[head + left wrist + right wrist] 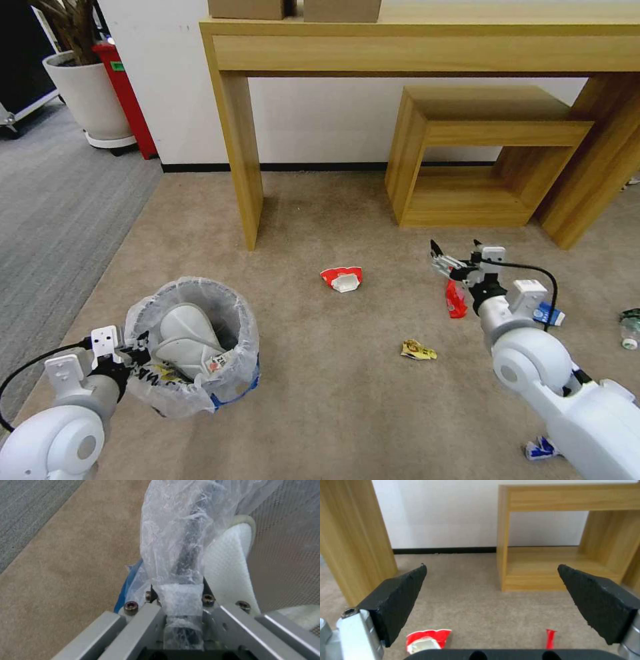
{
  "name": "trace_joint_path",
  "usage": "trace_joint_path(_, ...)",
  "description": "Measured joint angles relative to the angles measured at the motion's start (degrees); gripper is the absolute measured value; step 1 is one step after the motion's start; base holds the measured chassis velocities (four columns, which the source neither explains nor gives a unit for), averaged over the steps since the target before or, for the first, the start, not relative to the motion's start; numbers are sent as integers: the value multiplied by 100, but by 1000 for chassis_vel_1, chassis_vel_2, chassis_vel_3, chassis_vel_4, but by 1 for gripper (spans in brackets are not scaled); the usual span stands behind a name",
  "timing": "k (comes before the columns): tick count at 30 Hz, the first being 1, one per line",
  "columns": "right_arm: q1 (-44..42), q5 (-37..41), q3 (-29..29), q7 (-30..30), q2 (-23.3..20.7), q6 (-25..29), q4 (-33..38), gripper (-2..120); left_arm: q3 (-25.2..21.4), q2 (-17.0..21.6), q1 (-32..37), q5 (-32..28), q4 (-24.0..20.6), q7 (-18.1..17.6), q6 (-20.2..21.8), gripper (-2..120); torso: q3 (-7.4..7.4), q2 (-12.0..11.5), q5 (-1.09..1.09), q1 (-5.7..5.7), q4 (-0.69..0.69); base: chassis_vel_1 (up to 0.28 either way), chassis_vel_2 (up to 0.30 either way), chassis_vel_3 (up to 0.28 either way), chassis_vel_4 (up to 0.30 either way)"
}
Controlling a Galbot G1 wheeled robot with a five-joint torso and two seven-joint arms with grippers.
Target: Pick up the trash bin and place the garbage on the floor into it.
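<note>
Near left, the left hand (130, 355) is clamped on the bin (193, 347) rim while the right hand (448, 259), fingers apart, hovers over the red wrapper (455, 300), seemingly needing to descend.

The head view looks down on the beige carpet (333, 400). The right wrist view faces the pale wooden stool (553, 542) low and close, sharing the crushed red-white cup (342, 278) with it. The left wrist view is pressed against the bag-lined round bin (173, 542).

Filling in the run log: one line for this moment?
left gripper: shut on trash bin rim | right gripper: open, above red wrapper | crushed cup: on floor
</note>
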Motion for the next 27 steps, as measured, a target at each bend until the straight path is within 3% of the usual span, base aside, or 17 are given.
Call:
trace_joint_path(10,-747,-422,590,-133,273,98,187,100,45,81,-60,-83,27,-19,-35,1,0,0,0,0,0,0,0,0,0)
trace_joint_path(18,-918,-578,694,-219,368,120,231,100,83,87,-71,-83,50,-23,-69,1,-1,0,0,0,0,-14,11,12,-11)
trace_joint_path(27,-861,-600,627,-268,411,167,180,100,51,113,-40,-93,60,-26,-108,1,1,0,-2,0,0,-159,139,146,-139)
